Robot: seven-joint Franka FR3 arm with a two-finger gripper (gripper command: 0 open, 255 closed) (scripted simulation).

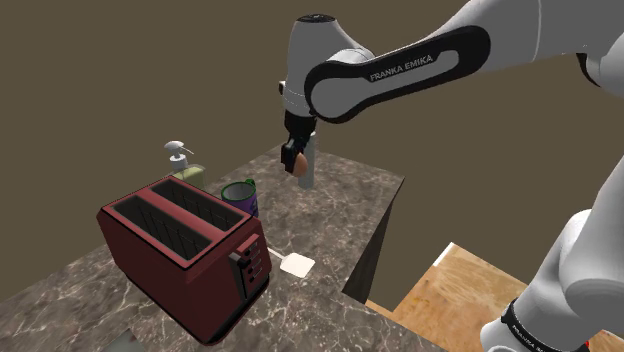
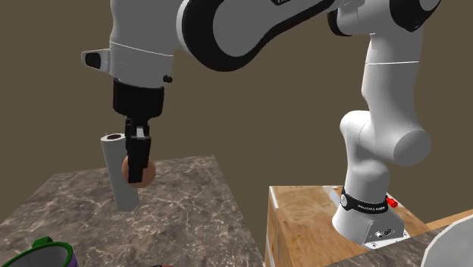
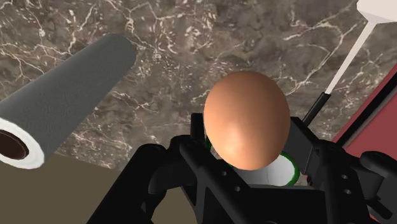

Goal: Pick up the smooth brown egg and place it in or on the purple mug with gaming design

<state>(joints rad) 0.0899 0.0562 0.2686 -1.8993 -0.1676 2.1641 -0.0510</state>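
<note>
The gripper (image 2: 139, 168) grips the brown egg (image 3: 247, 119) tight, aloft over the marble counter (image 1: 350, 200) near the paper towel roll (image 3: 63, 108). It's the carry, I'd say: next, centre over the purple mug (image 1: 240, 197), then lower.

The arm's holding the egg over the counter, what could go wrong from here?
The brown egg sits in the gripper's narrow fingers, well above the marbled counter; a slip would likely break it. The upright paper towel roll stands close beside the gripper and could be knocked over. The purple mug sits close beside the red toaster, leaving little room to descend.
</note>
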